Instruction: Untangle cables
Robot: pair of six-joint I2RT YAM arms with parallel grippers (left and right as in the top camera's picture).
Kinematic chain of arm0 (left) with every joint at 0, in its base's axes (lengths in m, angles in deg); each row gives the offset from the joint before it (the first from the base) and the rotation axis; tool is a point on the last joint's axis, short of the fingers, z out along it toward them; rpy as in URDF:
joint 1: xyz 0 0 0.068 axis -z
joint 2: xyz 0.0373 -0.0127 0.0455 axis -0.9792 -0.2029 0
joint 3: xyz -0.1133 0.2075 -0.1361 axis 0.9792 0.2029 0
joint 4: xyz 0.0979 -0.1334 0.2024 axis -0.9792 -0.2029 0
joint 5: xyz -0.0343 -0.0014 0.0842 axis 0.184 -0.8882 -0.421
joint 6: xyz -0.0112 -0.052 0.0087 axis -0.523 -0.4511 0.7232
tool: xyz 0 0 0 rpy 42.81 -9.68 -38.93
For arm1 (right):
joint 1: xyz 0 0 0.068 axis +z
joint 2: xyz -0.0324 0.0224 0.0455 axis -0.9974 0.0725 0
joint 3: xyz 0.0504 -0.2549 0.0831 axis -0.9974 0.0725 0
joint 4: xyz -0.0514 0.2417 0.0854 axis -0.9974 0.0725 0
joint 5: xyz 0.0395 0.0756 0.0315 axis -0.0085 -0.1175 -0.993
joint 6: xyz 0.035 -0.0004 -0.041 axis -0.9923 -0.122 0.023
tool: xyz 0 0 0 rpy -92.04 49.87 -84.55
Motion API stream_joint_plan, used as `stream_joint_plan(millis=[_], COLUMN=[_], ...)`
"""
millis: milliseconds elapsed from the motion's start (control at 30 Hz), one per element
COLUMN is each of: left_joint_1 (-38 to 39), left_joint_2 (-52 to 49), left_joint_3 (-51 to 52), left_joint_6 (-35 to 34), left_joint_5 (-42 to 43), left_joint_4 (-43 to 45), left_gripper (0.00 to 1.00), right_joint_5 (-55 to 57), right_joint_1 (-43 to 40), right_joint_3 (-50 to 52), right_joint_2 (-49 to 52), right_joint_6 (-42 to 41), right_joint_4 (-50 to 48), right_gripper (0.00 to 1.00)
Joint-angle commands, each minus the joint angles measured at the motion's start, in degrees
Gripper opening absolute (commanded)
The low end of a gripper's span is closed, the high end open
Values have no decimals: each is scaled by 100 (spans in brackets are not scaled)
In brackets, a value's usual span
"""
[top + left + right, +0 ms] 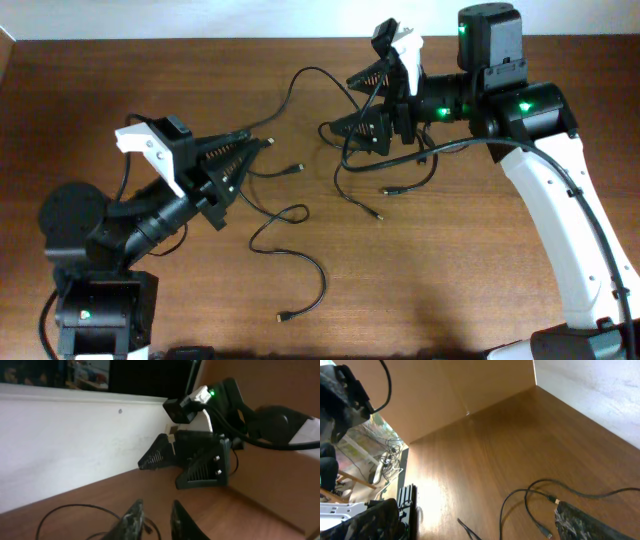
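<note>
The cables [352,148] lie tangled toward the far edge of the tabletop [480,260], about mid-width, partly under the right fingers [368,76], which are spread wide and grip nothing; one strand arcs from there to the tips of the left fingers [235,152] (a narrow gap shows between them, nothing clearly held); a loose cable [322,280] curls toward the near edge.

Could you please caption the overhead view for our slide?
Black cables strewn on a wooden table: right gripper open at the tangle, left gripper by loose strands.
</note>
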Motion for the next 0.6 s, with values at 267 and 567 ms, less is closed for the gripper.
stream_joint_plan(millis=[267, 567], left_joint_1=[-13, -13], left_joint_2=[-33, -33], left_joint_3=[-133, -133], left_joint_6=[-48, -1644], left_joint_5=[-837, -2179], left_joint_4=[-1794, -1923], left_gripper=[64, 66], right_joint_5=[1821, 1893], right_joint_1=[114, 1080], right_joint_3=[-57, -46], right_joint_2=[46, 1285], right_joint_6=[1193, 2826], right_joint_4=[1714, 1572], right_gripper=[99, 99])
